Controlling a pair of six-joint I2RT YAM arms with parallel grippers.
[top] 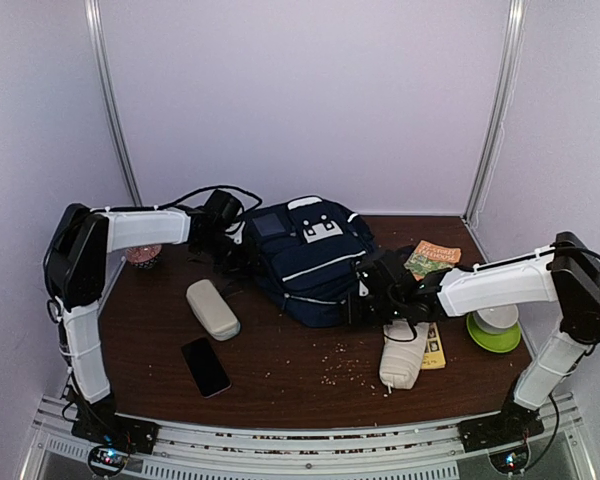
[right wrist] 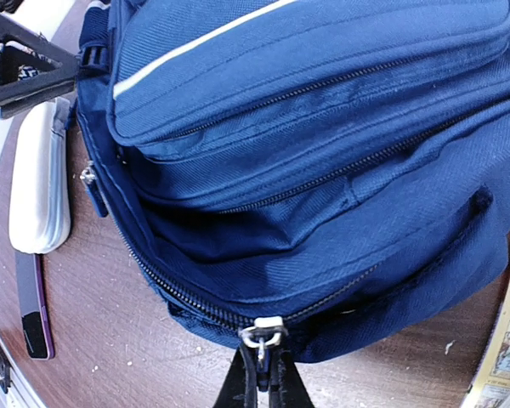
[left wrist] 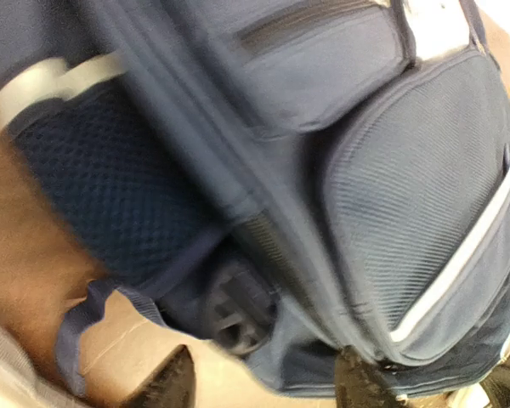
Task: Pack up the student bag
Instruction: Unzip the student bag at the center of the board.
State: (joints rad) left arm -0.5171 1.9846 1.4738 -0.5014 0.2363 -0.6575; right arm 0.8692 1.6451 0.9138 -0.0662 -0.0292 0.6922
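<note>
- The student bag [top: 305, 262] lies flat at the back middle of the dark wooden table [top: 280, 390]. Its front pockets and thin white stripes face up, and its white patches point toward the back wall.
- In the right wrist view, a metal zipper pull [right wrist: 261, 333] sits at the bag's near lower edge, on a zipper line that runs along that side.
- The right gripper [right wrist: 259, 382] is at the bag's near right edge. Its fingers are pressed together, pinching the zipper pull between their tips.
- The left gripper [left wrist: 265, 384] is at the bag's left side, next to a dark mesh side pocket. The view is blurred, but the two fingertips stand clearly apart with nothing clamped between them. The blue fabric lies just beyond them.
- A beige oblong case [top: 212, 309] lies on the table just left of the bag.
- A black phone [top: 205, 366] lies nearer the front edge than the case.
- A white pouch [top: 402, 357] lies under the right forearm, beside a yellow book [top: 436, 345].
- A second book with a green and orange cover [top: 432, 257] lies to the right of the bag.
- A green dish [top: 493, 337] holding a white bowl [top: 497, 318] sits at the far right.
- Pale crumbs [top: 340, 365] are scattered across the front of the table.
</note>
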